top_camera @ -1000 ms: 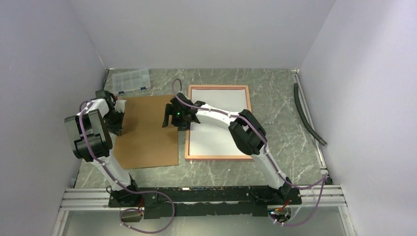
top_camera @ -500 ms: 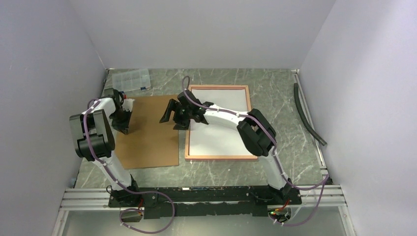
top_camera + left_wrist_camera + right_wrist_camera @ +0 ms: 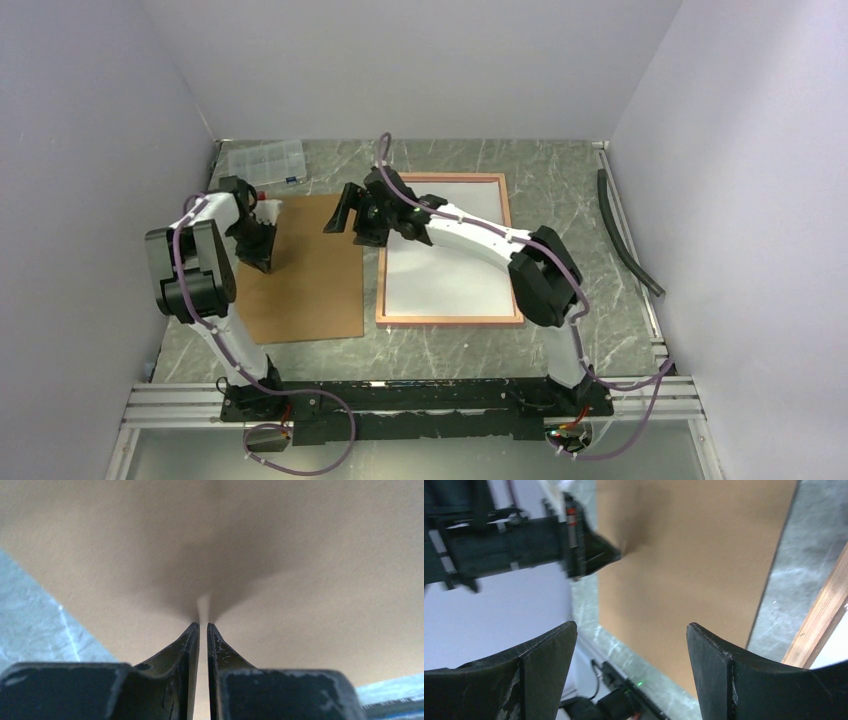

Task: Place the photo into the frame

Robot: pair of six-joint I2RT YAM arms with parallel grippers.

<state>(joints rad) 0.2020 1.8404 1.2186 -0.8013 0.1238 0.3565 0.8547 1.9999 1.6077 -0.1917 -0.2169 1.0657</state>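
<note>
Both arms are now working over the backing board (image 3: 310, 290): the right gripper (image 3: 350, 218) has lifted nearly straight up above the board's right edge, and the left gripper (image 3: 260, 258) has come in from the board's left edge onto its surface. The left fingers are sitting together with only a sliver of light between them, tips pressing down on the brown sheet; the right jaws are hanging wide apart, holding nothing. The photo (image 3: 445, 250) is lying white back up inside the frame (image 3: 448, 320), so the step in hand is probably getting the board across to cover it. Doing it well is likely meaning the left tips pinning or nudging the sheet while the right jaws are lowering to take 1 edge, without buckling it. Only a narrow strip of table (image 3: 560, 200) is separating the board's right edge from the frame's left rim. The organiser box (image 3: 265, 162) is sitting near the board's far left corner and the left wall is crowding that arm; the black hose (image 3: 625, 235) is lying well apart.
</note>
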